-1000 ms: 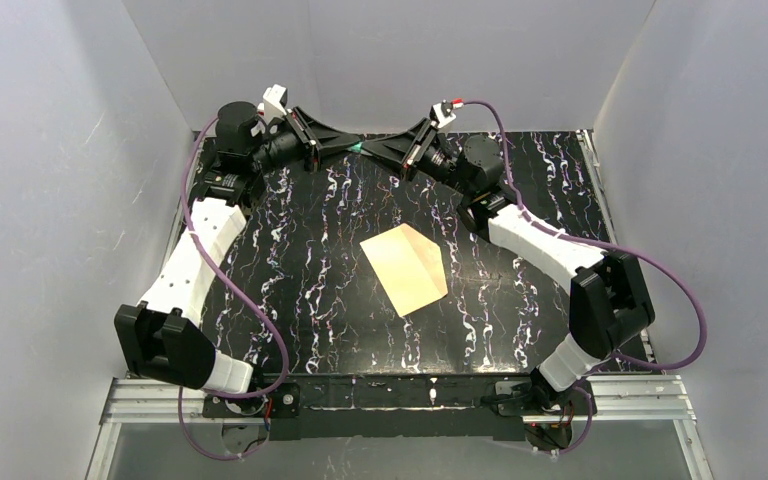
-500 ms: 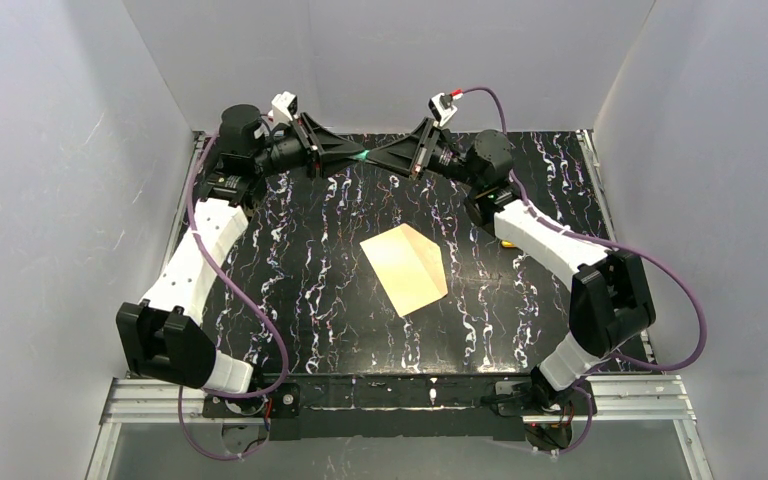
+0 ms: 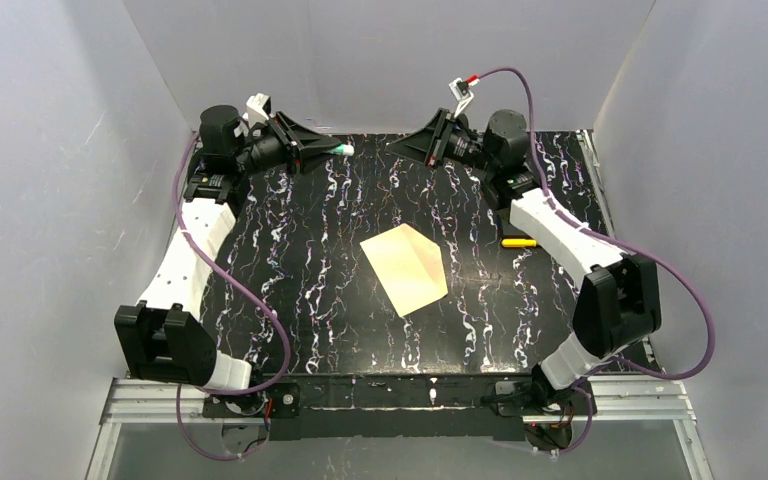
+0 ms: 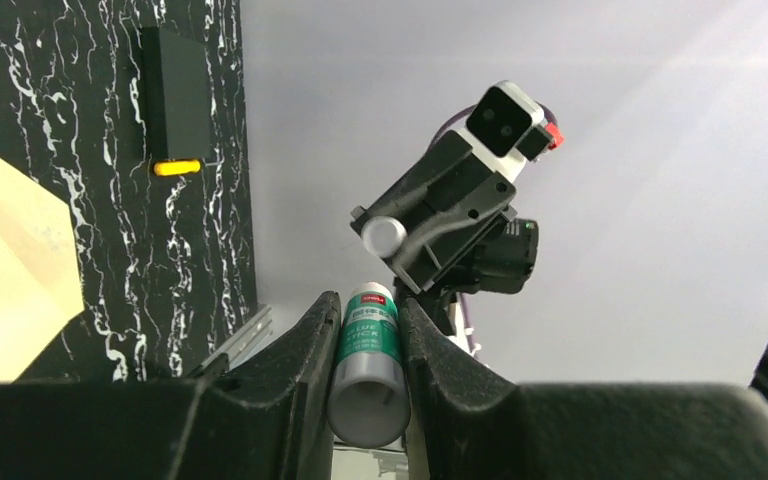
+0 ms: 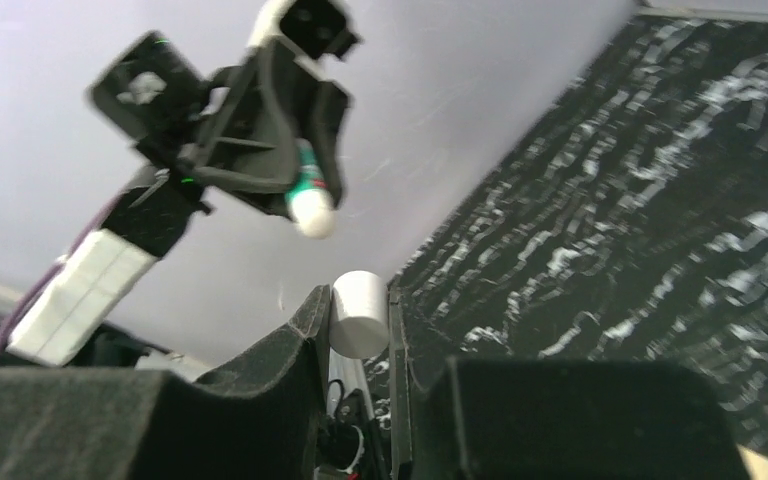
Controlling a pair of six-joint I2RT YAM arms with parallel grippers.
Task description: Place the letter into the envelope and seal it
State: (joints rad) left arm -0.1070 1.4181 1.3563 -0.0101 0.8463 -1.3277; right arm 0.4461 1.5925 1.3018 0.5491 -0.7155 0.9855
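The cream-tan envelope (image 3: 405,268) lies flat at the table's middle, with a crease line across it; its edge also shows in the left wrist view (image 4: 0,270). No separate yellow letter sheet shows. My left gripper (image 3: 338,150) is raised at the back left, shut on a green-and-white glue stick (image 4: 368,360), its tip pointing right. My right gripper (image 3: 392,147) faces it at the back, shut on a small white cap (image 5: 360,312). A gap separates the two grippers. The left gripper with the glue stick also shows in the right wrist view (image 5: 310,195).
A black box with a small yellow-handled tool beside it lies on the table right of the envelope, also in the left wrist view (image 4: 175,100). Grey walls enclose the black marbled table (image 3: 300,290) on three sides.
The two grippers met at the back centre; now they have pulled apart, the left keeping the glue stick, the right holding the white cap. Both arms swung outward, uncovering the black box and yellow-handled tool.
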